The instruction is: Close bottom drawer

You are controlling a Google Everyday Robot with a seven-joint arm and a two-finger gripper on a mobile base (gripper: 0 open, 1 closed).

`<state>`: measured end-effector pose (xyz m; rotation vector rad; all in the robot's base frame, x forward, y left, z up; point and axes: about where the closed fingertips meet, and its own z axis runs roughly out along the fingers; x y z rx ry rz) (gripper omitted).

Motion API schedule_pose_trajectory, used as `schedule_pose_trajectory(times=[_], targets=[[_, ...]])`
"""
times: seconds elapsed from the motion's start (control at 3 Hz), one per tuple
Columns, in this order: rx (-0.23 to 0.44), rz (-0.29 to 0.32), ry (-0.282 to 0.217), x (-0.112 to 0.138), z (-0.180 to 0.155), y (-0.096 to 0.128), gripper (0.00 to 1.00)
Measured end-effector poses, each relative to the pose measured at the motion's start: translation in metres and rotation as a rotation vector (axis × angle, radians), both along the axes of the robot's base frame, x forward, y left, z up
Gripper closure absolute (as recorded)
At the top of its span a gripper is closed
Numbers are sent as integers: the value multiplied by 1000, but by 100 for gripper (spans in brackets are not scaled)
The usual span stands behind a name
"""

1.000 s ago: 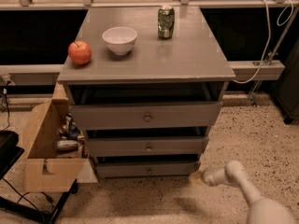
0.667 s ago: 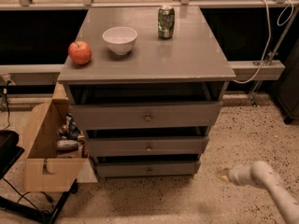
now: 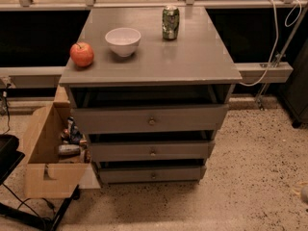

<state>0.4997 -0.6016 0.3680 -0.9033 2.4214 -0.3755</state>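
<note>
— Where was the pincer (image 3: 303, 192) seen?
— At the 4 o'clock edge of the view, nothing touched; whether it was open or closed could not be told.
— And the bottom drawer (image 3: 153, 174)?
— At 6 o'clock, lowest front. The pincer had been seen nearer it a second earlier.

only a pale bit of the gripper (image 3: 303, 192) shows, low at the right edge
</note>
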Motion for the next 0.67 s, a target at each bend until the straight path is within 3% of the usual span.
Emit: schedule_pose_trajectory(times=[0.33, 0.67], targets=[[-147, 34, -1, -4, 77, 2, 100], [-215, 123, 43, 8, 147, 78, 100]])
